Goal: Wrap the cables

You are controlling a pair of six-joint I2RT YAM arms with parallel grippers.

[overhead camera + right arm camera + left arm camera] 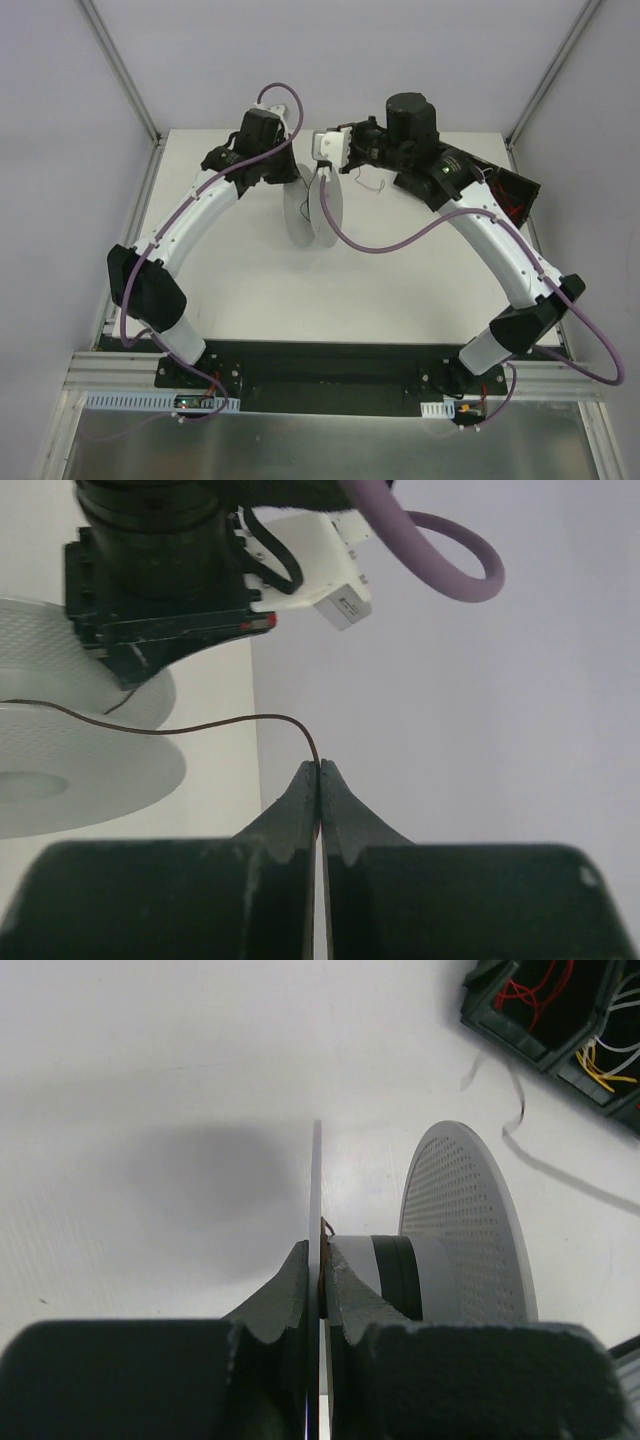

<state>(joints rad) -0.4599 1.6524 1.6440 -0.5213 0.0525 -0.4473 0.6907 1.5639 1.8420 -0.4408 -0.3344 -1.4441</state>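
Note:
The grey spool (312,208) stands on edge at the table's middle back. My left gripper (292,176) is shut on the spool's thin near flange (316,1180). The perforated far flange (470,1220) and the core with dark wound wire (398,1275) show to its right. My right gripper (323,172) is just right of the spool's top. In the right wrist view it (319,765) is shut on the thin dark cable (200,727), which curves left to the spool (60,770). A loose curly strand (370,185) lies on the table.
A dark box (512,195) holding red, yellow and white wires (560,1010) sits at the back right, by the right arm. Thick purple hoses (400,240) hang along both arms. Grey walls close in the table at the back and sides.

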